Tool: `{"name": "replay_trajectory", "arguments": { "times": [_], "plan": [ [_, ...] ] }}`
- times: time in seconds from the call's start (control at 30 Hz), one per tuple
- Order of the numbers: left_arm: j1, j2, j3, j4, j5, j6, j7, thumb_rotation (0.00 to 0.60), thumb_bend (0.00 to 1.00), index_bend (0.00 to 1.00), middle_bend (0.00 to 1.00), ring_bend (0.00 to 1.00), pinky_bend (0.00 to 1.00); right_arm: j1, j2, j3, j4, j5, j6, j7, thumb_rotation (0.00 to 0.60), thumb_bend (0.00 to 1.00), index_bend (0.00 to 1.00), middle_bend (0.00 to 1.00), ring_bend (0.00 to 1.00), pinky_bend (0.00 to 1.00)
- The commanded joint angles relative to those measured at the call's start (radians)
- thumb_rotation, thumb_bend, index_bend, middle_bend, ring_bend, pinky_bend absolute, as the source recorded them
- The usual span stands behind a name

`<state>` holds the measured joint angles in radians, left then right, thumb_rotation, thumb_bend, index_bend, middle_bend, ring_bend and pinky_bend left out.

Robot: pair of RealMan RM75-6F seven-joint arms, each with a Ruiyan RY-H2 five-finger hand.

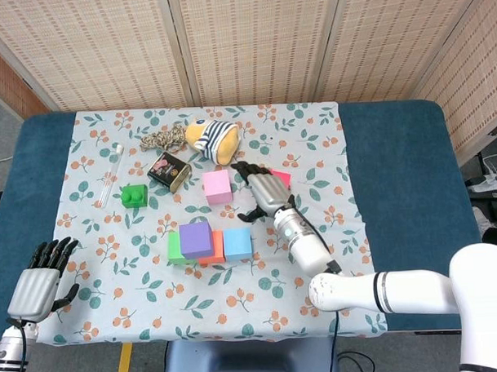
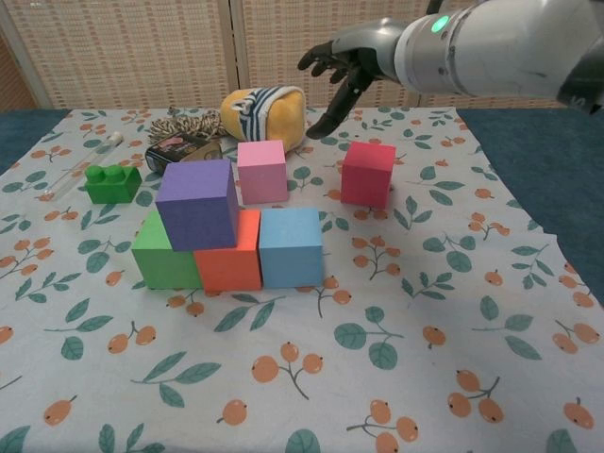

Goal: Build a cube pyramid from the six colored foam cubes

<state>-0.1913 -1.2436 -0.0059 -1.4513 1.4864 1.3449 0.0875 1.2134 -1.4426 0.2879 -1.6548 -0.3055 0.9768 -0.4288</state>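
Note:
A green cube [image 2: 160,255], an orange cube [image 2: 229,266] and a light blue cube [image 2: 291,247] stand in a row on the cloth. A purple cube [image 2: 197,204] sits on top, over the green and orange ones. In the head view the purple cube [image 1: 196,239] and the blue cube [image 1: 237,243] show plainly. A pink cube [image 2: 261,171] and a red cube [image 2: 368,174] stand behind the row. My right hand [image 2: 345,62] hovers open above and between the pink and red cubes, holding nothing. My left hand [image 1: 39,280] rests open off the cloth at the near left.
A green toy brick [image 2: 111,182], a small dark tin [image 2: 182,150], a rope coil [image 2: 187,124], a striped plush toy [image 2: 265,110] and a clear tube [image 1: 112,176] lie at the back left of the flowered cloth [image 2: 396,377].

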Motion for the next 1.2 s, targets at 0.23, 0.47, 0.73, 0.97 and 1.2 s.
{"name": "replay_trajectory", "arguments": {
  "times": [0.23,0.47,0.73,0.97,1.2],
  "plan": [
    [-0.007,-0.011,-0.003,0.003,-0.016,-0.019,0.02,0.6,0.35,0.0,0.03,0.0,0.05,-0.013,-0.142,-0.055,0.312,0.048,-0.053,-0.085,0.6,0.14,0.0,0.0,0.0,0.0],
    [-0.013,-0.014,-0.008,0.011,-0.029,-0.033,0.02,0.6,0.35,0.0,0.03,0.0,0.05,-0.001,-0.221,-0.029,0.472,0.116,-0.139,-0.113,0.6,0.13,0.0,0.0,0.0,0.0],
    [-0.016,-0.017,-0.011,0.017,-0.043,-0.044,0.025,0.6,0.35,0.0,0.04,0.0,0.05,0.01,-0.283,0.003,0.586,0.196,-0.194,-0.152,0.6,0.13,0.0,0.0,0.0,0.0],
    [-0.018,-0.018,-0.012,0.019,-0.045,-0.047,0.023,0.6,0.35,0.0,0.04,0.0,0.05,-0.001,-0.303,0.041,0.62,0.202,-0.17,-0.149,0.6,0.13,0.07,0.07,0.0,0.0],
    [-0.016,-0.016,-0.009,0.016,-0.04,-0.041,0.022,0.6,0.35,0.0,0.04,0.0,0.05,-0.014,-0.325,0.056,0.633,0.209,-0.143,-0.185,0.6,0.13,0.21,0.21,0.0,0.0]
  ]
}}
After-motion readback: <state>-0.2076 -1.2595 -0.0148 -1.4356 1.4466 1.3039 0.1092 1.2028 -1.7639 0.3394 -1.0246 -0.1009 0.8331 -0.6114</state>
